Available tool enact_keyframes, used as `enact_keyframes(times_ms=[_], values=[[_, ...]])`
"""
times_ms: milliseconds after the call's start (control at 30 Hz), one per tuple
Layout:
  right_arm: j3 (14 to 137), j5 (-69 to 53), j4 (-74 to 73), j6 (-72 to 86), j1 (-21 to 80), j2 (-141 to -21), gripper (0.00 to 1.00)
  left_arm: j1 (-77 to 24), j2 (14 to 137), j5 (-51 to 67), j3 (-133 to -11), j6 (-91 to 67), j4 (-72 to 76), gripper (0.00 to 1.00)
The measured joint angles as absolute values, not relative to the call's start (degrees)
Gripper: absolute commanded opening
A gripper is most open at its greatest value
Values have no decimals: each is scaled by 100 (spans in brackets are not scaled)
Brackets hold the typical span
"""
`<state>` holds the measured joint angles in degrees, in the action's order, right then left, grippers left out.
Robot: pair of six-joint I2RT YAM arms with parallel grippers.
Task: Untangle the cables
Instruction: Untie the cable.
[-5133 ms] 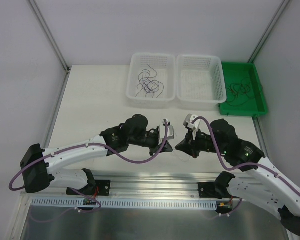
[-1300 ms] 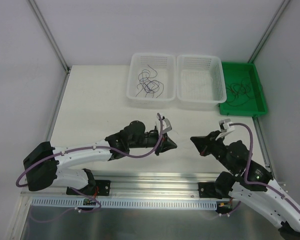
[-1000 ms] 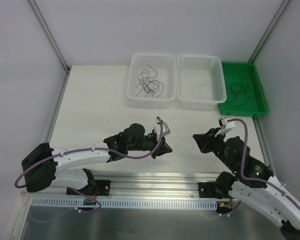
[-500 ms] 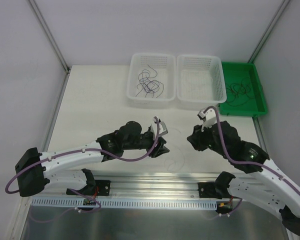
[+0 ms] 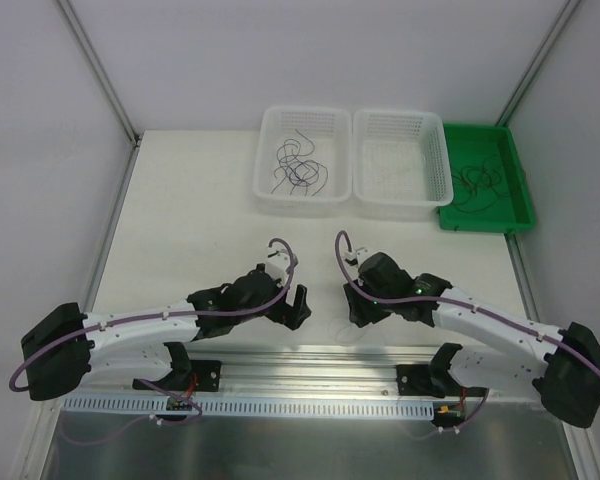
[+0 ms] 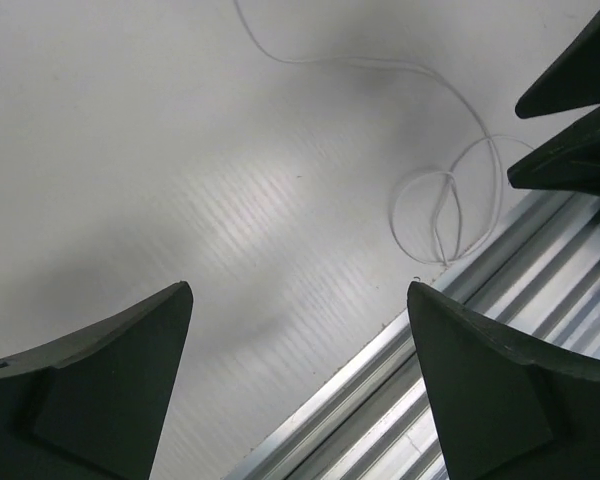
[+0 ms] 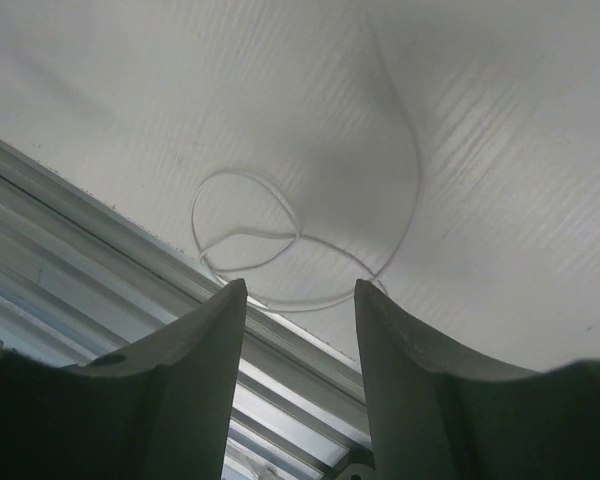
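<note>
One white cable looped at table near edge, beside rail.

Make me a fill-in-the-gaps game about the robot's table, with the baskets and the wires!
The tray at the far right is coloured ___.
One white basket holds dark cables: the ___ one.
The thin looped wire on the table is coloured ___.
The left gripper and right gripper both have their jaws ___.
Missing words: green, left, white, open.
</note>
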<state>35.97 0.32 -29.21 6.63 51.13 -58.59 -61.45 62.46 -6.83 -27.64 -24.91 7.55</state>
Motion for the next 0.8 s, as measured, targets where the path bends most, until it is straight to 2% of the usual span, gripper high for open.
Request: enact_keyframes(times_ms=[67, 133, 233, 800], values=[[3601, 10, -2705, 650, 5181, -6202, 49, -6143, 6055, -950, -2596, -2777, 692, 92], [3616, 10, -2567, 596, 5247, -6567, 42, -6141, 5887, -1131, -2491, -2967, 690, 93], [3699, 38, -2512, 491, 5356, -7113, 38, -6141, 5673, -1297, -2377, -3153, 694, 93], [4405, 598, -2471, 226, 5955, -8416, 32, -6141, 5408, -1468, -2200, -3387, 674, 93]])
